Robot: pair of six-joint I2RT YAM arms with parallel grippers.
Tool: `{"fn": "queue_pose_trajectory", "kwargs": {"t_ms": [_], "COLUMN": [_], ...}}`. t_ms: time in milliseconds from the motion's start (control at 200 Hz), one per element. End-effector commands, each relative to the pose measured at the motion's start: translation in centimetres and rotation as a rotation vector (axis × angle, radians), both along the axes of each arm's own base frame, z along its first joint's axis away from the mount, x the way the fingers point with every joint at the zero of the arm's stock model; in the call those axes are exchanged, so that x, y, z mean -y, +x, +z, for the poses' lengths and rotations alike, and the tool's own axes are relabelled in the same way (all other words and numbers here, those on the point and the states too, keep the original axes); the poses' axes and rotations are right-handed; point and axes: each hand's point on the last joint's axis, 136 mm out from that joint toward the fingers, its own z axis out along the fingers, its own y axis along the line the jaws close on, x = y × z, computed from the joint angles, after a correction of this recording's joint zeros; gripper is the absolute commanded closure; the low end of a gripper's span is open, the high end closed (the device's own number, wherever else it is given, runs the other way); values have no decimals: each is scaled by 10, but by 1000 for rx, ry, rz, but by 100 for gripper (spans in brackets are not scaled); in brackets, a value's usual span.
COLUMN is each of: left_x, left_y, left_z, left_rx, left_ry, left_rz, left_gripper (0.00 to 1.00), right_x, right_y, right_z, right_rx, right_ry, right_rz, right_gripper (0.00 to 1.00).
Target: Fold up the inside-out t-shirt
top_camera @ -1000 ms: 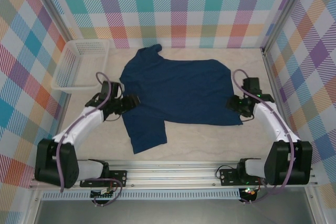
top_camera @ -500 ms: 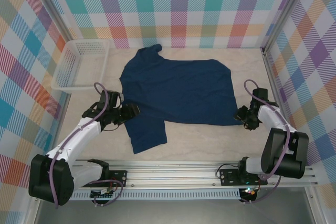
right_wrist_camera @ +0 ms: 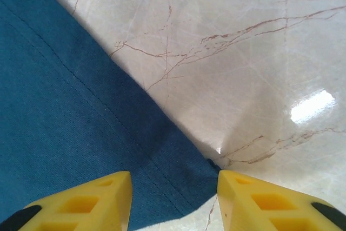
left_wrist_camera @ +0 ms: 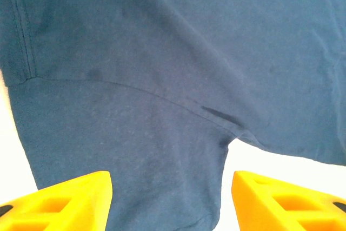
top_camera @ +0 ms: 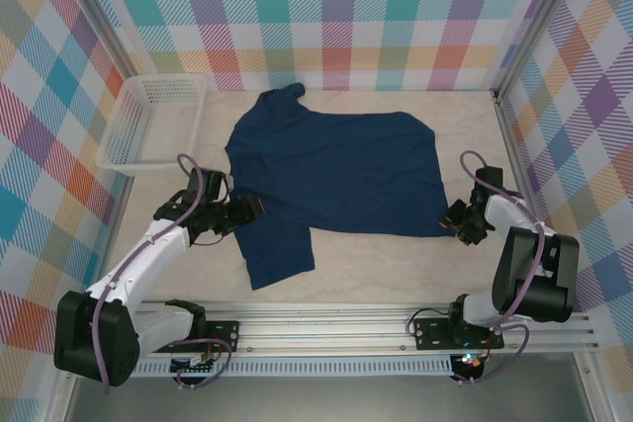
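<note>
The inside-out t-shirt [top_camera: 336,170] lies spread flat on the table, dark navy, with one sleeve [top_camera: 277,249] hanging toward the near edge. My left gripper [top_camera: 251,209] sits at the shirt's left side by that sleeve. In the left wrist view its yellow fingers [left_wrist_camera: 65,201] stand wide apart over the sleeve fabric [left_wrist_camera: 162,106], so the left gripper [left_wrist_camera: 172,204] is open. My right gripper [top_camera: 458,223] is at the shirt's near right corner. In the right wrist view the right gripper [right_wrist_camera: 173,201] is open, its jaws straddling the hem corner [right_wrist_camera: 178,171].
A white mesh basket [top_camera: 148,116] stands at the back left, beside the checked wall. Bare marbled tabletop [top_camera: 396,264] runs between the shirt and the front rail, and more of it [right_wrist_camera: 243,52] lies right of the hem.
My right gripper has pulled back off the shirt's right edge toward the near corner, and its jaws have narrowed. The left gripper shifted slightly toward me, then stayed put.
</note>
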Motion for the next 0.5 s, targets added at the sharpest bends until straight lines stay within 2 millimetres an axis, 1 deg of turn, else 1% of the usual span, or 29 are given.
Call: {"fn": "queue_pose_trajectory", "kwargs": {"t_ms": [0, 50, 105, 190, 495], "left_x": [3, 4, 4, 5, 5], "left_y": [-2, -2, -2, -1, -2], "left_z": [18, 19, 19, 19, 23], "left_rx": [37, 39, 37, 39, 51], "left_ry": [-2, -4, -6, -8, -8], "left_rz": [-25, -26, -27, -28, -35], "left_gripper": [40, 40, 40, 40, 39], "right_x": [-2, -2, -2, 0, 0], "right_y": [-6, -7, -10, -15, -14], "right_z": [11, 16, 15, 10, -5], "right_rx": [22, 32, 28, 7, -53], "right_ry": [12, 11, 8, -3, 17], "right_rz": [-12, -16, -21, -25, -68], "right_gripper": [52, 52, 52, 52, 53]}}
